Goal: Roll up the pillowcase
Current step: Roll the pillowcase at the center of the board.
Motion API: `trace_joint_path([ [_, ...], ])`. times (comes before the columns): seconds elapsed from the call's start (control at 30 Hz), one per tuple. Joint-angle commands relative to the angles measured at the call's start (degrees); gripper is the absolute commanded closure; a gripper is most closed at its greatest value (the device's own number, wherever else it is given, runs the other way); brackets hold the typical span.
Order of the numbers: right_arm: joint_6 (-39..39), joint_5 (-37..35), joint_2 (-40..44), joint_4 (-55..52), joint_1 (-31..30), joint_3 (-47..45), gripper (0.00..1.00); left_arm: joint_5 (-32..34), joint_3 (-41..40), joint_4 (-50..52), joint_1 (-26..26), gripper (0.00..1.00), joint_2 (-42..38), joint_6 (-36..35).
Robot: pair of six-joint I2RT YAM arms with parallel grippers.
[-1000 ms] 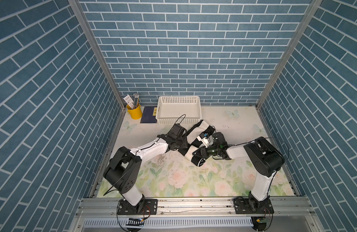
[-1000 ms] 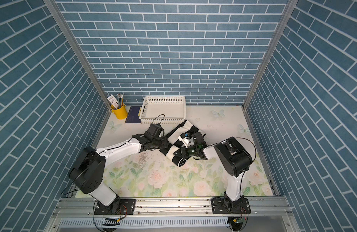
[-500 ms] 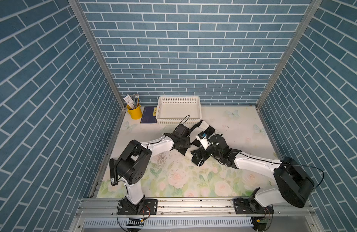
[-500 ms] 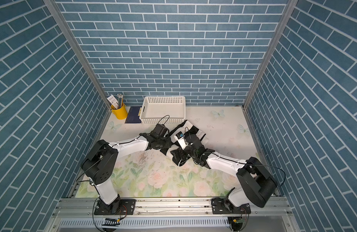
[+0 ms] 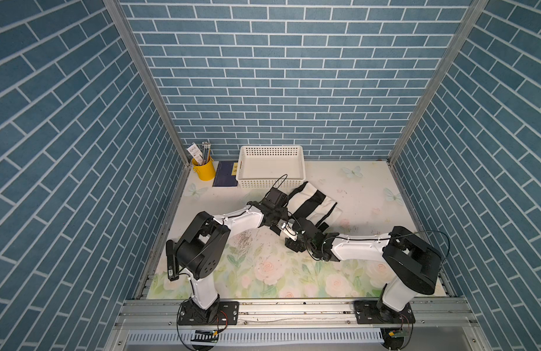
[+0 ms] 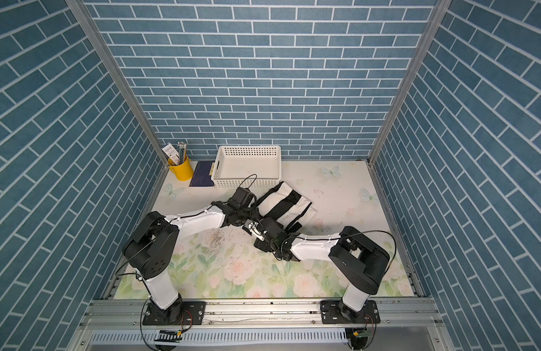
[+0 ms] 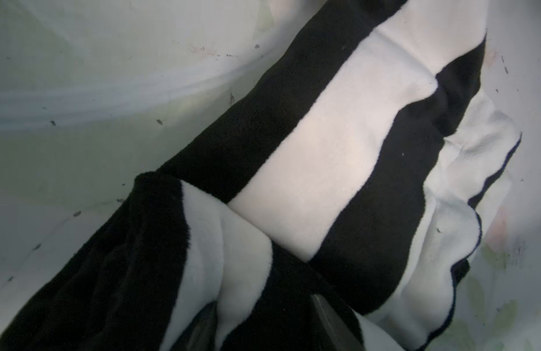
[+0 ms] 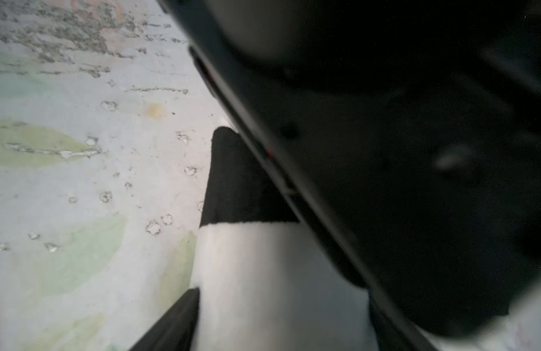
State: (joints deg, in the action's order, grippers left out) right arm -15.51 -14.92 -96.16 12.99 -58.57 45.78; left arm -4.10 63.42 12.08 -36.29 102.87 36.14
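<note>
Change noted: against half a second ago, the right arm [image 5: 359, 246] has drawn back from its long low stretch. Its elbow is now lifted and pulled in from the front right corner, much as it stood a second ago. The left arm [image 5: 242, 218] holds the reach it had half a second ago. More of the pillowcase [image 5: 313, 202] lies uncovered in both top views than a second ago, when both wrists crowded over it.

Location: the pillowcase lies on the floral table mat [image 5: 263, 273] at mid-table. It is folded into a striped band running from just beside the front right corner of the white basket [image 5: 270, 182] down to the two wrists. Whether it touches the basket cannot be told.

Claws: the left gripper [image 7: 264, 313] is partly closed. Its two fingers [image 7: 325, 307] stand well apart over a turned-over end of the cloth, with no grip on it to be seen. At the right gripper [image 8: 281, 304], a white-and-black roll of the cloth runs between the dark fingers [image 8: 175, 322]. That view is blurred, and whether they clamp the cloth or merely straddle it cannot be told.

Containers: the basket's whole white floor is in view. The yellow cup [image 5: 204, 171] in the far left corner holds a bunch of grey pencils [image 5: 206, 150] and a white printed card [image 5: 195, 153].

Writing: the card's print is too small to read. A dark blue booklet [image 5: 223, 179] between cup and basket carries a yellow label [image 5: 235, 166], and its marks are not legible.
</note>
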Motion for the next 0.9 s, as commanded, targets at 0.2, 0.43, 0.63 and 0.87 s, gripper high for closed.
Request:
trace_joint_path([
  [0.2,6.83,10.05,2.05,-3.23,1.85,-1.27,0.97,1.26,3.53,4.75,1.84,0.47,-4.31,-0.63],
  [0.43,18.14,33.7,2.09,-0.85,14.88,-3.58,1.0,3.21,4.53,7.78,6.22,0.46,-11.41,-1.6],
  [0.63,25.02,51.03,-4.63,-0.25,25.77,-1.24,0.99,-1.2,1.78,3.67,5.91,0.45,-11.36,-0.95],
  [0.87,33.49,61.64,-13.21,1.27,33.67,0.6,0.99,-3.0,4.08,-0.3,2.27,0.46,-2.38,-0.7],
])
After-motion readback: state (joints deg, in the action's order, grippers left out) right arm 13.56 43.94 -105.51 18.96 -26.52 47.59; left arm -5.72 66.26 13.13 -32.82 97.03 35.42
